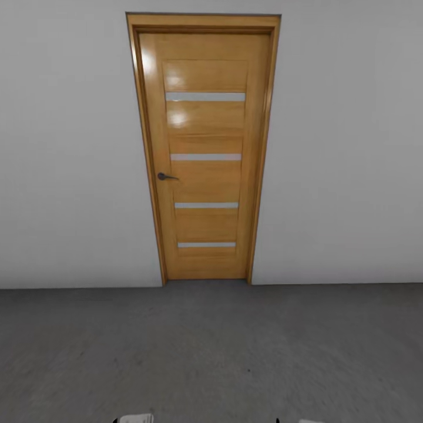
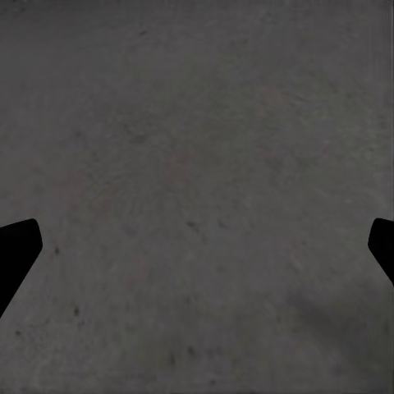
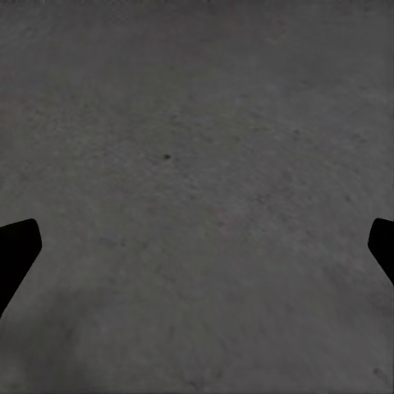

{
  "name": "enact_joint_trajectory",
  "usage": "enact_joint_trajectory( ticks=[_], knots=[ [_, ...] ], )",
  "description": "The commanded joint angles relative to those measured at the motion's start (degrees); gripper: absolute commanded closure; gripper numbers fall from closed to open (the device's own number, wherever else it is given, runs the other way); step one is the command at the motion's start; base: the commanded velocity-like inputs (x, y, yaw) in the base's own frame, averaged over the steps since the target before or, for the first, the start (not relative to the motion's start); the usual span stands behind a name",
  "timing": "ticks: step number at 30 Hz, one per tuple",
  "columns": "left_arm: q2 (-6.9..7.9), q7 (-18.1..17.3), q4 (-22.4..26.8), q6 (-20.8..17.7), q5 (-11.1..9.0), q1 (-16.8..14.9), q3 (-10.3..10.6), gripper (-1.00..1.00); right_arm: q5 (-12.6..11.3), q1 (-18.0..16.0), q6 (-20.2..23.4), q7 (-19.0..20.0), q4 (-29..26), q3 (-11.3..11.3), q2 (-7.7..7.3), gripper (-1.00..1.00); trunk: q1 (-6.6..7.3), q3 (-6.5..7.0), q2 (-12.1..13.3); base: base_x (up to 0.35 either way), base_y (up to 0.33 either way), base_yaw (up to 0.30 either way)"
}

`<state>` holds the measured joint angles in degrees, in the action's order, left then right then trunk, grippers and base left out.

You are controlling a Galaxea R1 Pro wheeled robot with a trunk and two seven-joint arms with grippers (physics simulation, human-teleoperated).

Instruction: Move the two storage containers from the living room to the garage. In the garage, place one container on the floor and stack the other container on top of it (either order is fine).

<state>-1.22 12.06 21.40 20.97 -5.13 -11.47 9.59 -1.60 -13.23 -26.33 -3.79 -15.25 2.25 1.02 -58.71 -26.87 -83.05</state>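
**Facing the garage door, both grippers spread over bare concrete**

We stand in the garage, looking straight at an orange-wood door set in a plain grey-white wall. The door is closed within its frame and carries four narrow frosted strips, one above another down its middle panel. A dark lever handle sits at the door's left edge, about halfway up. The door's foot meets the floor, a dark grey, mottled concrete surface that runs from the base of the wall toward us.

At the near edge of the floor, in the head view, we see two small white parts of our own body, one to the left of centre and another, barely visible, to the right; we cannot tell what parts they are.

In the left wrist view, our left gripper looks down on rough concrete, its two dark fingertips poking in at opposite edges of the picture, far apart, with nothing between them: the jaws are released. In the right wrist view, our right gripper shows the same spread fingertips over the same speckled grey surface, jaws released and holding nothing.

Neither storage container lies on the stretch of floor before the door.
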Motion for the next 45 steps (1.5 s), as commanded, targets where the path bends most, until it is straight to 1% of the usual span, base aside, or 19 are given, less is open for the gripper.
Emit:
enact_joint_trajectory(
  ticks=[1,11,27,42,45],
  knots=[
    [0.06,0.25,-0.04,0.18,-0.5,-0.05,0.56,-1.0,-0.16,-0.04,-0.21,0.07,0.04,0.21,0.03,-1.0,-0.01,-0.06,-0.03,0.22,0.0,0.0],
    [0.22,0.11,-0.04,0.04,-0.49,-0.07,0.67,-1.0,-0.16,-0.04,-0.21,-0.07,0.04,0.22,0.03,-1.0,-0.01,-0.06,-0.03,0.313,0.01,0.0],
    [0.28,0.14,-0.04,0.1,-0.49,-0.05,0.63,-1.0,-0.08,-0.04,-0.21,-0.16,0.04,0.19,0.03,-1.0,-0.01,-0.06,-0.03,0.332,0.142,0.0],
    [0.17,0.16,-0.04,0.13,-0.49,-0.05,0.62,-1.0,-0.07,-0.04,-0.21,-0.15,0.04,0.13,0.03,-1.0,-0.01,-0.06,-0.03,0.05,0.015,0.0],
    [0.28,0.16,-0.04,0.13,-0.49,-0.09,0.61,-1.0,-0.05,-0.04,-0.32,0.0,-0.01,0.03,0.05,-1.0,-0.01,-0.06,-0.03,0.178,0.0,0.0]
  ],
)
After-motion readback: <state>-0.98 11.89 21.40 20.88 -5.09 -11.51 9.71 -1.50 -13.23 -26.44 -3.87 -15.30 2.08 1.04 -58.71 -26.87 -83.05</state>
